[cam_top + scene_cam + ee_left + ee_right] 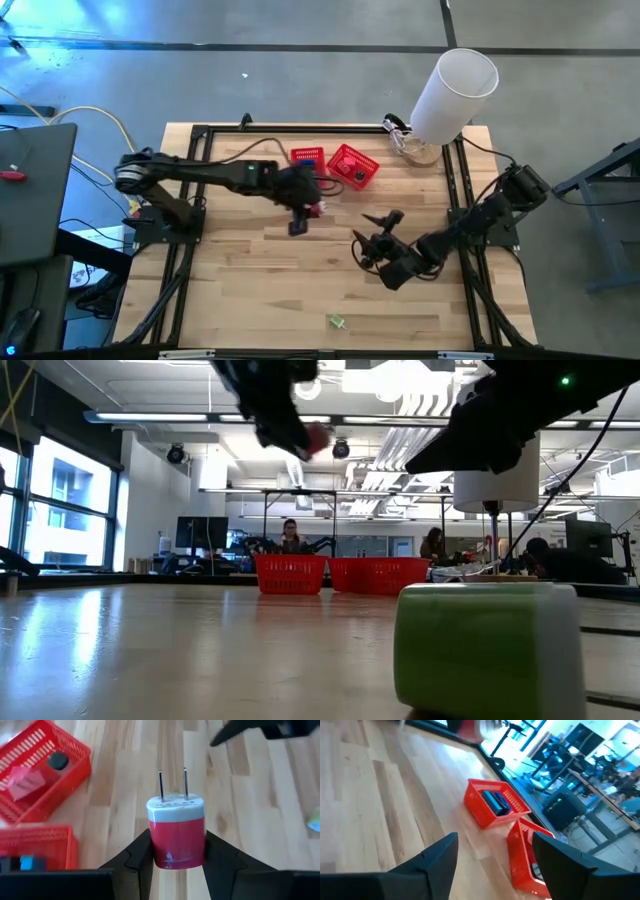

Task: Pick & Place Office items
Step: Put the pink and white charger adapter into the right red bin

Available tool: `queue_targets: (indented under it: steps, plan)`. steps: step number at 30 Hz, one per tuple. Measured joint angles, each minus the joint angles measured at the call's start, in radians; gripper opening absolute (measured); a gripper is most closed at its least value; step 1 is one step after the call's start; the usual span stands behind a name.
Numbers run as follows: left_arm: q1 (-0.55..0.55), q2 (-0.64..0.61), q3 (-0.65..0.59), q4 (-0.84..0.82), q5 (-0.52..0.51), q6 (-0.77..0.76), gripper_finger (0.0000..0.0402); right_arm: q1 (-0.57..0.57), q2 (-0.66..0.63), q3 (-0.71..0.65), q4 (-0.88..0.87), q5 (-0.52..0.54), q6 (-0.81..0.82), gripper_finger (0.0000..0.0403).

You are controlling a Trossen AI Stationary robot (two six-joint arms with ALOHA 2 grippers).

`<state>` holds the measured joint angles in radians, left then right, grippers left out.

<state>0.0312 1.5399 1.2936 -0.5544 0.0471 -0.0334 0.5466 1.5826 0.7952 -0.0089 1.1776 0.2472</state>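
Green item (pixel 487 645) cropped; left gripper (pixel 177 852) clamps charger (pixel 176 831).

Two arms over a wooden desk (pixel 250 290), seen from above

The left gripper (pixel 303 215) hangs mid-desk just in front of two red baskets (pixel 352 165), a small red thing (pixel 315 209) at its fingers. The right gripper (pixel 372 240) lies apart to its right, fingers spread. A green item (pixel 336 321) sits near the front edge; a white cylinder (pixel 455 93) stands at the back right.

I see a glossy red-white plastic plug (pixel 176 834) with metal prongs, over my matt wooden table (pixel 250 815).
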Motion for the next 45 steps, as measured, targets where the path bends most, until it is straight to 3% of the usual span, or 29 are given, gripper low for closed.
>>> queue_targets:
  steps: [7, 14, 18, 24, 34, 39, 45]
  plan:
    - [-0.008, -0.215, -0.222, 0.043, -0.044, -0.066, 0.0121, -0.083, 0.000, 0.000, 0.102, -0.107, -0.157, 0.0243]
    - [-0.006, -0.353, -0.520, 0.405, -0.002, -0.035, 0.0121, -0.176, 0.000, 0.000, 0.274, -0.342, -0.314, 0.0243]
    - [0.008, -0.353, -0.652, 0.664, 0.096, -0.016, 0.0121, -0.227, 0.000, 0.000, 0.325, -0.496, -0.324, 0.0243]
    - [0.012, -0.284, -0.813, 1.182, 0.212, 0.034, 0.0121, -0.297, 0.005, 0.000, 0.407, -0.733, -0.323, 0.0243]
    - [0.007, -0.125, -0.841, 1.468, 0.256, 0.032, 0.0130, -0.356, 0.005, 0.000, 0.540, -1.027, -0.363, 0.0243]
    - [0.015, -0.041, -0.839, 1.611, 0.253, 0.029, 0.0131, -0.366, 0.005, 0.000, 0.608, -1.039, -0.382, 0.0243]
    - [0.014, 0.049, -0.839, 1.805, 0.254, 0.040, 0.0132, -0.385, 0.005, 0.000, 0.665, -0.913, -0.383, 0.0243]
